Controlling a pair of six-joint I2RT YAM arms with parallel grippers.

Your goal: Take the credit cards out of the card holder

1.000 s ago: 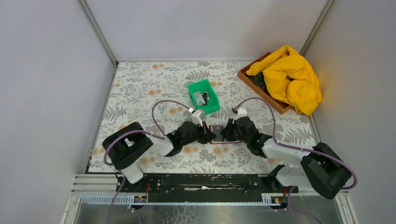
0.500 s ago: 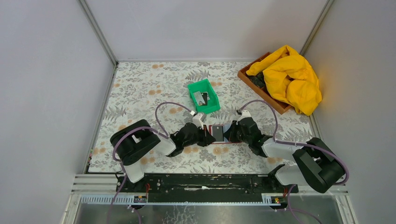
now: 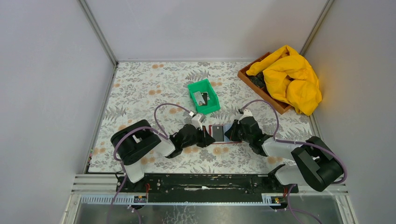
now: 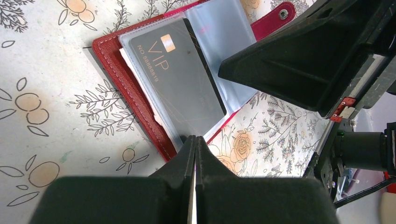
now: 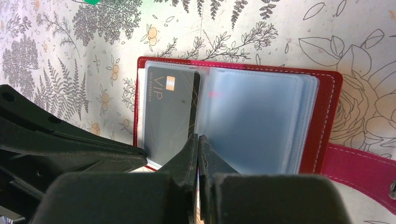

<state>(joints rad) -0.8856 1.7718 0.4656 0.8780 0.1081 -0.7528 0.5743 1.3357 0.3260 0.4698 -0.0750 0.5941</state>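
Top external, open card holder (image 3: 217,134) between left hand (image 3: 207,137) and right hand (image 3: 228,135), both pinched together

On the grey card (image 4: 177,88) sleeved in the open card holder (image 4: 127,95) | "VIP" in pale letters | beneath it "NO 8888…", later digits unclear

Left arm (image 3: 140,145) and right arm (image 3: 306,163) alike, bulky black joints, white links, looping purple cables (image 3: 169,104)
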